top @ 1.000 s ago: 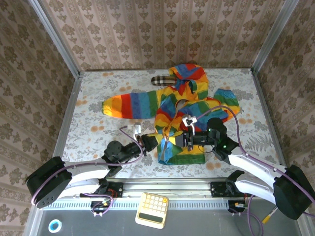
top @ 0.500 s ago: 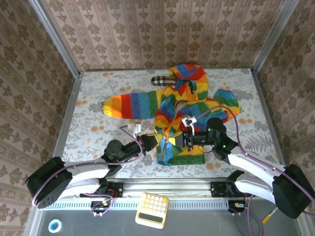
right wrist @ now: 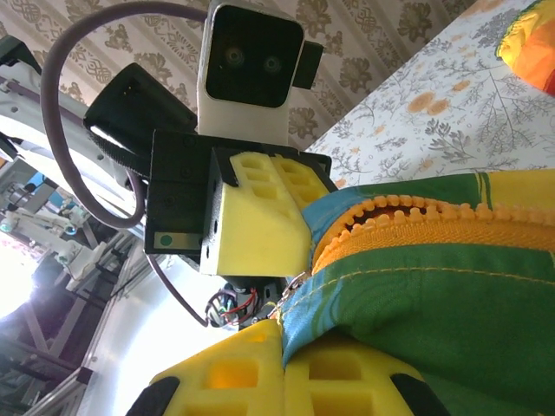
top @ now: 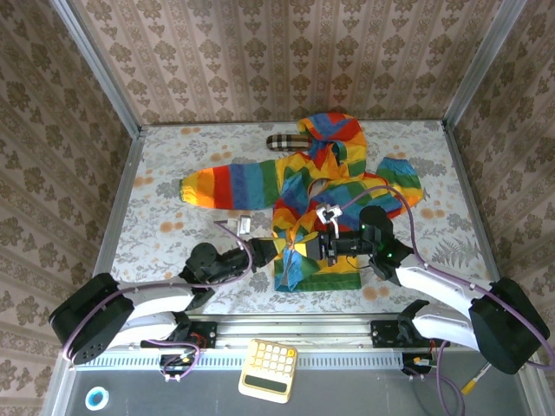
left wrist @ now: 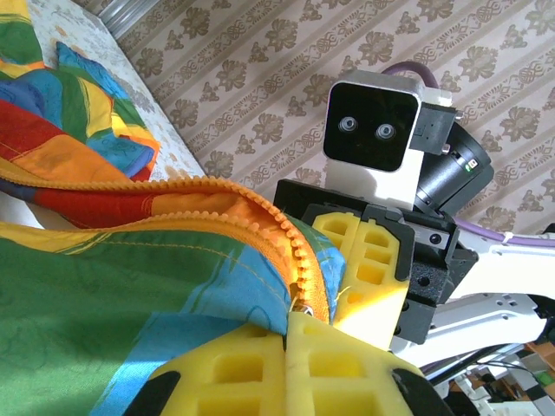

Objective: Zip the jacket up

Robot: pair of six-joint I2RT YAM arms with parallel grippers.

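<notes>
Jacket (top: 305,184), rainbow-striped, front unzipped: lies centre-right on table (top: 165,173), hem nearest the arms.
Left gripper (left wrist: 288,328) pinched shut on base of orange zipper (left wrist: 260,206); right gripper (right wrist: 282,336) clamped on blue cloth just beside it. Risk: thin cloth slipping from either pinch, or slack fabric bunching into the teeth and jamming closure.
</notes>
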